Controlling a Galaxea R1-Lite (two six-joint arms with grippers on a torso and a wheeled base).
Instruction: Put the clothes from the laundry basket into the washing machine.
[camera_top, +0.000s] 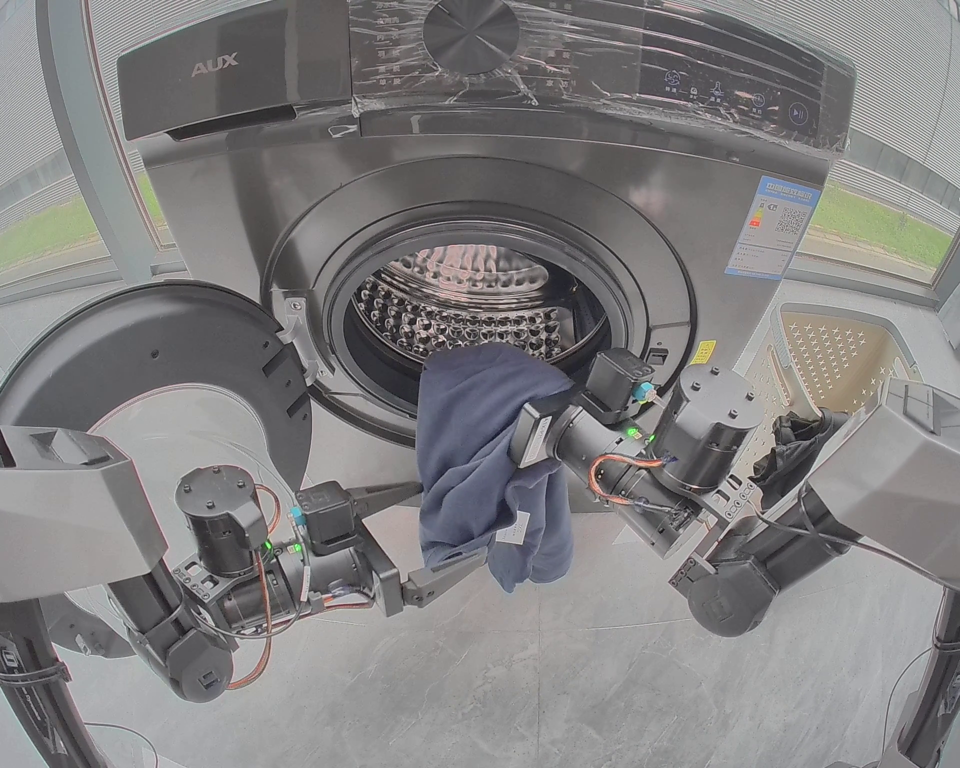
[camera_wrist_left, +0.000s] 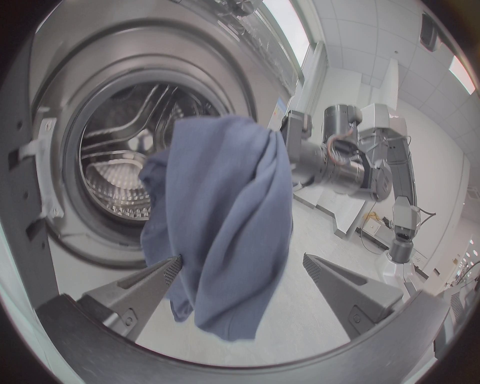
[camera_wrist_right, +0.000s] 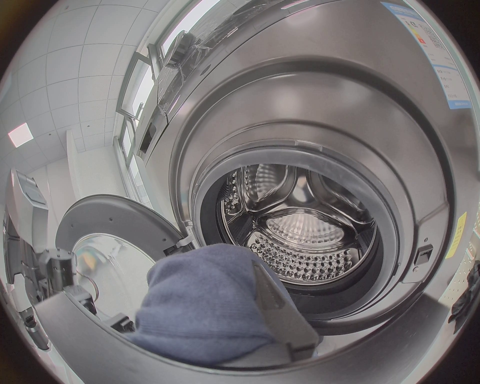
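Observation:
A dark blue garment (camera_top: 480, 460) hangs in front of the washing machine's open drum (camera_top: 470, 300), its top above the lower rim. My right gripper (camera_top: 515, 425) is shut on the garment's upper part; in the right wrist view the cloth (camera_wrist_right: 205, 305) bunches over one finger (camera_wrist_right: 282, 312). My left gripper (camera_top: 447, 525) is open lower down, and the garment's (camera_wrist_left: 225, 220) lower half hangs between its fingers (camera_wrist_left: 350, 295). The cream laundry basket (camera_top: 850, 345) stands to the machine's right with dark clothes (camera_top: 795, 450) inside.
The machine's round door (camera_top: 150, 370) is swung fully open to the left, just behind my left arm. The drum (camera_wrist_right: 300, 235) looks bare inside. Grey tiled floor (camera_top: 560, 680) lies in front of the machine.

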